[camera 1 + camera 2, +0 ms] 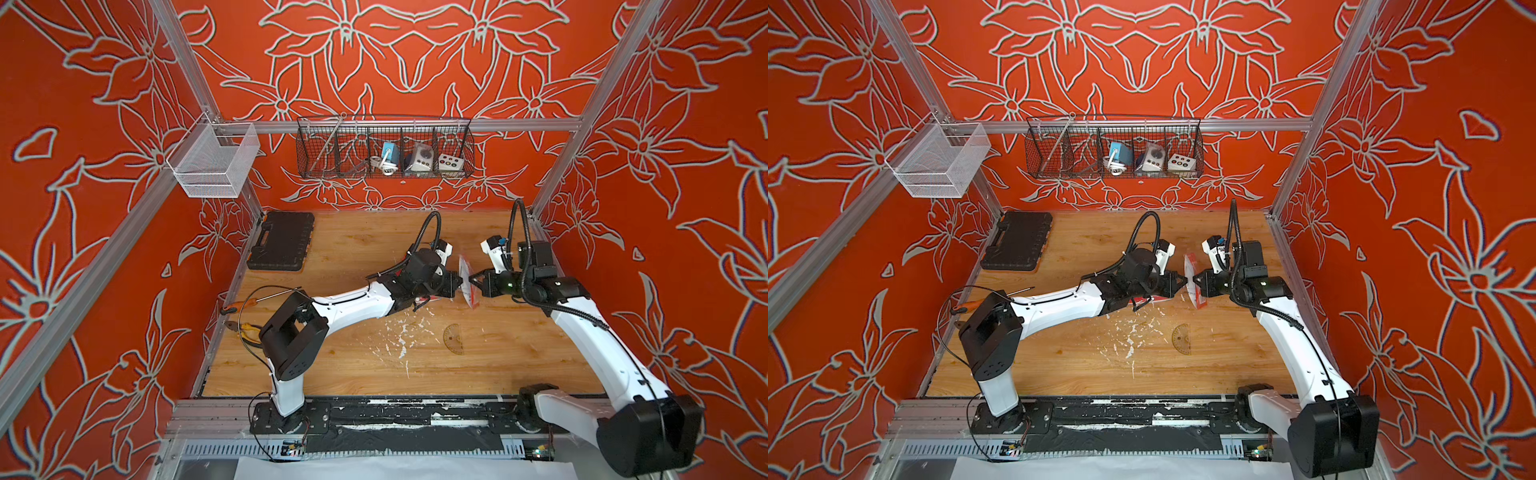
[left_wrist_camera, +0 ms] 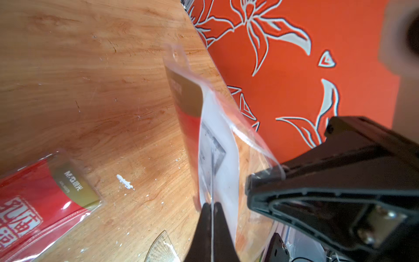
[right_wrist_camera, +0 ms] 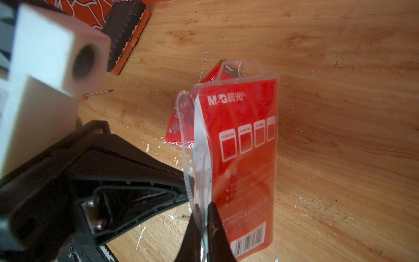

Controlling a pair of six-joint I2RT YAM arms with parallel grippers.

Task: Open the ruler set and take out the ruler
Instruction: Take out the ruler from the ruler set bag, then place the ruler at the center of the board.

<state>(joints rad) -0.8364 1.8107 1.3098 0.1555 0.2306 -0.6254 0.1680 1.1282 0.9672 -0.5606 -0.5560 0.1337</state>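
Left tool (image 1: 460,279) and right tool (image 1: 473,281) pinch the ruler set (image 1: 471,296) — wooden table (image 1: 353,365) below (orange floral walls (image 1: 415,199)).

We count a left arm (image 1: 353,297) and a right arm (image 1: 582,328), two in all. Each ends in one gripper, so two again: the left gripper (image 1: 460,282) and the right gripper (image 1: 472,284).

One ruler set pouch (image 1: 473,297) is at centre frame. A second ruler set pouch (image 2: 34,204) lies flat on the tabletop (image 1: 353,365).

One clear protractor (image 1: 454,338) lies lower right of centre.

Left of centre we count one black tool case (image 1: 281,241) and one screwdriver (image 1: 230,308).

Two baskets hang in the upper half. One is a white mesh basket (image 1: 212,166). The other is a black wire basket (image 1: 320,153) holding three small devices (image 1: 417,160).
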